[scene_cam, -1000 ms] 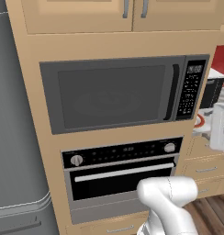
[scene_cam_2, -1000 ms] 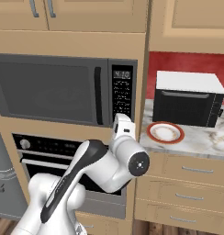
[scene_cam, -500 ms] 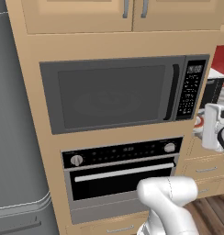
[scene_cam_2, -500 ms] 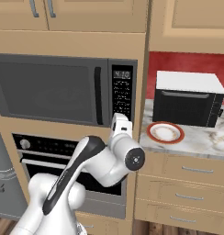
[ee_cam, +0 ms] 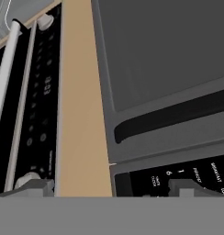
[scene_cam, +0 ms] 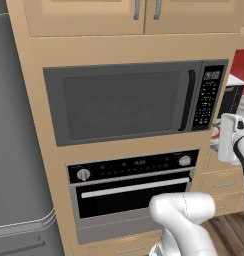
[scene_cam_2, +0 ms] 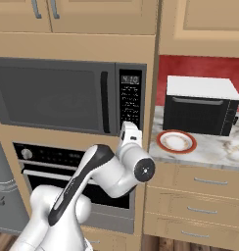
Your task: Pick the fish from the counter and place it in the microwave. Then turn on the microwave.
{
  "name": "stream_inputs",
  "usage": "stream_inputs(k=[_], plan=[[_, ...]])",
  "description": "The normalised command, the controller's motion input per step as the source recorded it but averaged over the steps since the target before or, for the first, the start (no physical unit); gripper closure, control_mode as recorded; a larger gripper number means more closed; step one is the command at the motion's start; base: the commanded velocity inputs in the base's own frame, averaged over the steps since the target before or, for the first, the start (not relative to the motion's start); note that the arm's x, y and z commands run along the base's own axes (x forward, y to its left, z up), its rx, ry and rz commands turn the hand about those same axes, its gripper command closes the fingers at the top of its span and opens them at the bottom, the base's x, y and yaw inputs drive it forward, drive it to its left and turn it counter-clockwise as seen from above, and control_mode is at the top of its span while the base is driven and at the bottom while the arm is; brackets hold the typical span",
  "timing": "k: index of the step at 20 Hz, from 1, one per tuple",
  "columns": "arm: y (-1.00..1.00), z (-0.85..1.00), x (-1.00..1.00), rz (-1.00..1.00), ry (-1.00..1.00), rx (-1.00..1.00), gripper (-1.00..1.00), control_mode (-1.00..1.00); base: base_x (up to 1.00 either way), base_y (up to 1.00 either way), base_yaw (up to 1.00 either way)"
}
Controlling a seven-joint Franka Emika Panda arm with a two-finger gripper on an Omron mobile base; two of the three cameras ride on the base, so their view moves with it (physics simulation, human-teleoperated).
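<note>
The microwave [scene_cam: 119,105] is built into the wooden wall unit with its door shut; it also shows as the microwave [scene_cam_2: 58,95]. Its black vertical door handle [scene_cam: 190,100] and button panel [scene_cam: 209,97] are on its right side. My gripper [scene_cam_2: 129,131] hovers just in front of the panel's lower end, pointing at it. In the hand view, rolled sideways, the gripper [ee_cam: 111,188] is open with nothing between its fingertips [ee_cam: 36,186], close to the door handle [ee_cam: 178,114] and the panel [ee_cam: 192,176]. The fish is out of view. The counter [scene_cam_2: 209,149] lies to the right.
A black oven [scene_cam: 131,185] with round knobs and a silver bar sits under the microwave. On the counter stand a red-rimmed white plate [scene_cam_2: 176,141] and a black-and-white toaster oven [scene_cam_2: 200,105]. A grey fridge [scene_cam: 16,150] fills the left side. Drawers [scene_cam_2: 204,184] are below the counter.
My hand has edged slightly left toward the microwave's panel. The gripper stays open and the door stays shut.
</note>
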Motion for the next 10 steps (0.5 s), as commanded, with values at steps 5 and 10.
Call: stream_inputs(k=[5, 10], plan=[[-0.11, -0.05, 0.06, 0.00, 0.00, 0.00, -1.00, -1.00, 0.00, 0.00, 0.00], [-0.08, -0.04, 0.08, 0.00, 0.00, 0.00, -1.00, -1.00, 0.00, 0.00, 0.00]])
